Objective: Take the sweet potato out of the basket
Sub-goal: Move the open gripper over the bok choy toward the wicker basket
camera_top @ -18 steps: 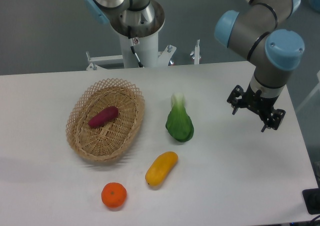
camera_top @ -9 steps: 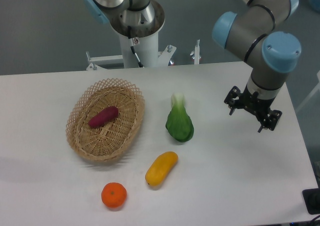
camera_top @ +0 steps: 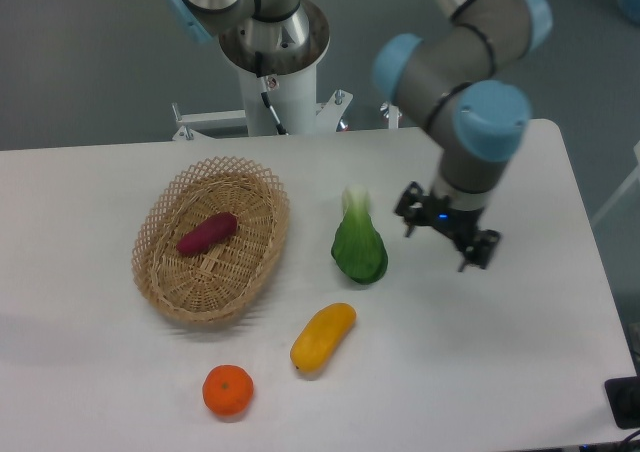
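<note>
Small magenta-purple sweet potato (camera_top: 207, 233) lies w/in the tan woven wicker oval basket (camera_top: 165, 212), nothing else in it, on white desk (camera_top: 100, 372). Black two-finger gripper (camera_top: 446, 233) hangs well apart, right of green leafy veg (camera_top: 359, 246), fingers spread, empty.

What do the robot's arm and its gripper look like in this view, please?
The arm is built of smooth grey cylindrical segments with light-blue caps at the joints. At its end sits a small black two-finger gripper with thin dark fingers and a tiny blue light on its body. No markings are legible.
</note>
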